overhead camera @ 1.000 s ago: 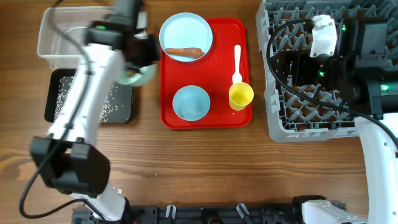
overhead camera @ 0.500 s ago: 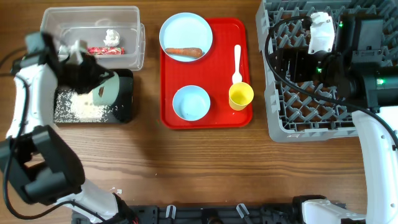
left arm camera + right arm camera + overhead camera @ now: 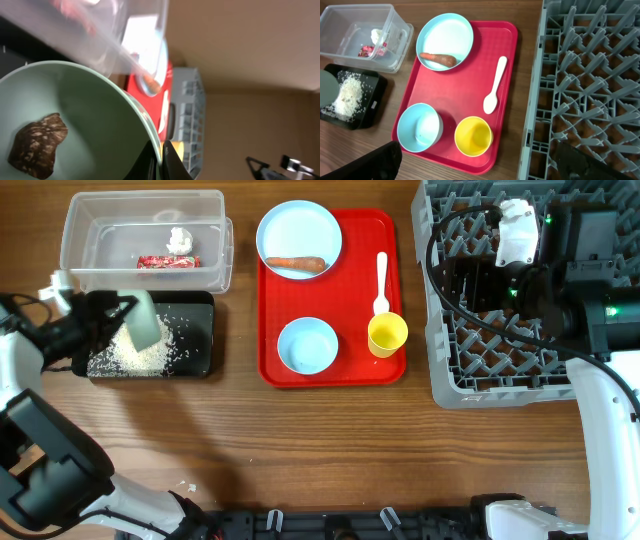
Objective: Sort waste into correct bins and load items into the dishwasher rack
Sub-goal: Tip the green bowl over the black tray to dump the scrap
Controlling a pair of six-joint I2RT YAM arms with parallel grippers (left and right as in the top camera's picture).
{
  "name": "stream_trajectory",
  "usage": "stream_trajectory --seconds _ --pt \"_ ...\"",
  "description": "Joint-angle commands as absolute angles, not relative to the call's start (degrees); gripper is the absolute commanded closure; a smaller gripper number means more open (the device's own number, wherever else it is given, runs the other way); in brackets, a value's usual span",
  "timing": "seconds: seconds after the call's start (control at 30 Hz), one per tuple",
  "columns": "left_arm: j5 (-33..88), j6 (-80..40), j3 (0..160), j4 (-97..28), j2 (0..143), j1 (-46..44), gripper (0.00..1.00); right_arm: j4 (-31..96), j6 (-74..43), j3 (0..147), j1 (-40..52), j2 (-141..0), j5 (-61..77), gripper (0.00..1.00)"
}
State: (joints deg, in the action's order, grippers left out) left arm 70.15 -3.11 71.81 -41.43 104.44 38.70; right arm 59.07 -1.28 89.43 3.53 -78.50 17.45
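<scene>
My left gripper (image 3: pixel 118 320) is shut on the rim of a pale green bowl (image 3: pixel 146 322), held tilted over the black tray (image 3: pixel 200 330), where white rice (image 3: pixel 135 355) is piled. In the left wrist view the jaws (image 3: pixel 162 161) pinch the bowl's rim (image 3: pixel 100 115), and a dark brown food lump (image 3: pixel 37 145) sits inside. The clear tub (image 3: pixel 100 230) holds the red wrapper (image 3: pixel 168 261) and the white tissue (image 3: pixel 180 238). The plate (image 3: pixel 298 225) carries the carrot (image 3: pixel 295 264). My right gripper (image 3: pixel 485 162) is open and empty, above the grey rack (image 3: pixel 450 370).
A flat red serving tray (image 3: pixel 355 365) holds the plate, a white spoon (image 3: pixel 381 280), a yellow cup (image 3: pixel 387 334) and a light blue bowl (image 3: pixel 306 345). The rack fills the right side. Bare wood lies in front of the trays.
My left arm has swung left from beside the clear tub to over the black tray, tipping the bowl. The rice in the tray has grown into a pile. The right arm has barely moved.
</scene>
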Motion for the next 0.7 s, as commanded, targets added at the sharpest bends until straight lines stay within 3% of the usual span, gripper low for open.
stream_trajectory --seconds 0.0,0.23,0.37,0.67 --pt "79.02 -3.9 71.55 -40.29 105.36 41.93 0.96 58.76 -1.74 90.26 3.36 -78.65 16.6 0.0" --pt "80.75 -7.51 71.55 -40.23 111.09 44.16 0.96 58.76 -1.72 90.26 3.36 -78.65 16.6 0.0" --pt "88.64 -8.43 71.55 -40.03 114.08 44.16 0.96 58.76 -1.69 90.26 3.36 -78.67 16.6 0.0" --pt "88.49 -9.69 71.7 -40.01 113.03 42.87 0.96 58.76 -1.74 90.26 3.36 -78.67 16.6 0.0"
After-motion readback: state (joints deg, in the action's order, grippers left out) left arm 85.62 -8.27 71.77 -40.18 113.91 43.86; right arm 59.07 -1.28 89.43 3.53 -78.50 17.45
